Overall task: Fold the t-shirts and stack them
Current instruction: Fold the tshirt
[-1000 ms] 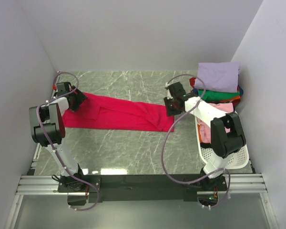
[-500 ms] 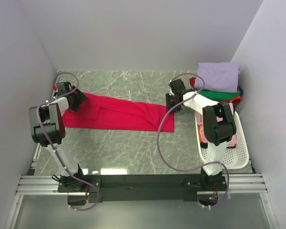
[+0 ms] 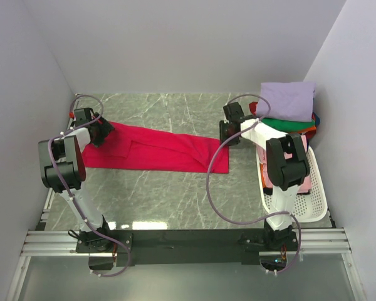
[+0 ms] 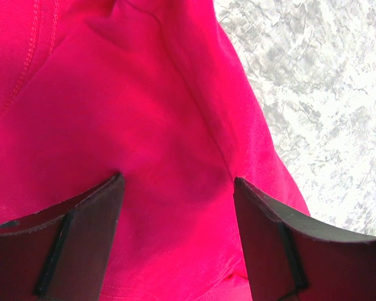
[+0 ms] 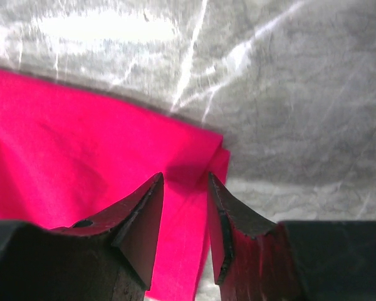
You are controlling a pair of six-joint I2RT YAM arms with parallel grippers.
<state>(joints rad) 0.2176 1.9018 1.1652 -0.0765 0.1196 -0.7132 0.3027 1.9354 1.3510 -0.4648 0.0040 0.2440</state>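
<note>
Right gripper (image 3: 229,133) has come down to the back corner of the crimson t-shirt's right end. From overhead, that end now lies flat on the table (image 3: 175,200). The shirt runs as a long band between the two arms, and the left gripper (image 3: 102,133) hasn't budged from its far-left end. Over to the left wrist: fingers spread wide over red cloth, nothing pinched. Now the right wrist: jaws a little apart, hovering just above the shirt's doubled corner, cloth lying loose below. It hasn't gripped yet, I'd say. That lengthwise fold looks laid. The band is still too long for the stack beside the basket (image 3: 316,200), so crosswise folds come next.
</note>
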